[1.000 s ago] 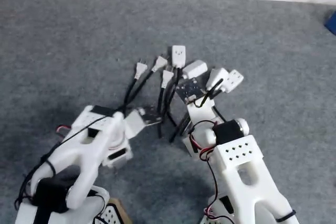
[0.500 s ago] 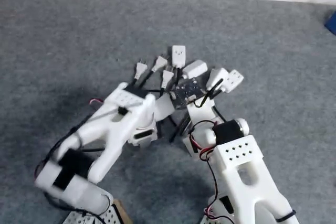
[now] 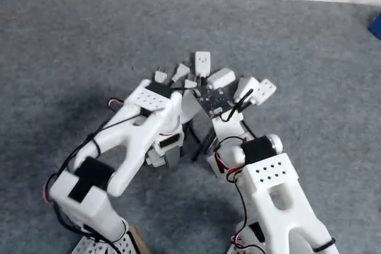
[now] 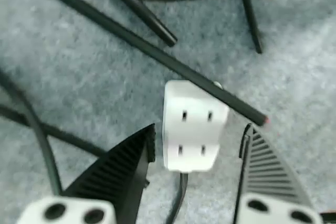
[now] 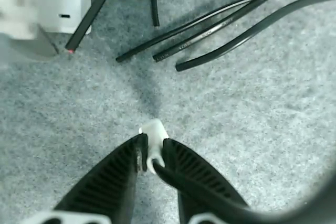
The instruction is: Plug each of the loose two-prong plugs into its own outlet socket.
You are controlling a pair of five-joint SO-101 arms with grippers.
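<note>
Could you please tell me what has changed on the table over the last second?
The left arm swung forward from the near-left side to the cluster of plugs and sockets; the left gripper is now open over a white socket. It has released that socket. The right gripper, shut on a white plug, and the cluster stayed put.

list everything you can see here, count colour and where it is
white plastic two-prong plugs: about three, white, far left of the cluster
white plastic outlet sockets: at least three, white, far side of the cluster
black rubber cords: several, black, strewn over the carpet
grey carpet: one, grey, under everything
blue object: one, blue, high view's right edge
left end effector: one, black fingers, open around a socket
right end effector: one, black fingers, shut on a small white plug
</note>
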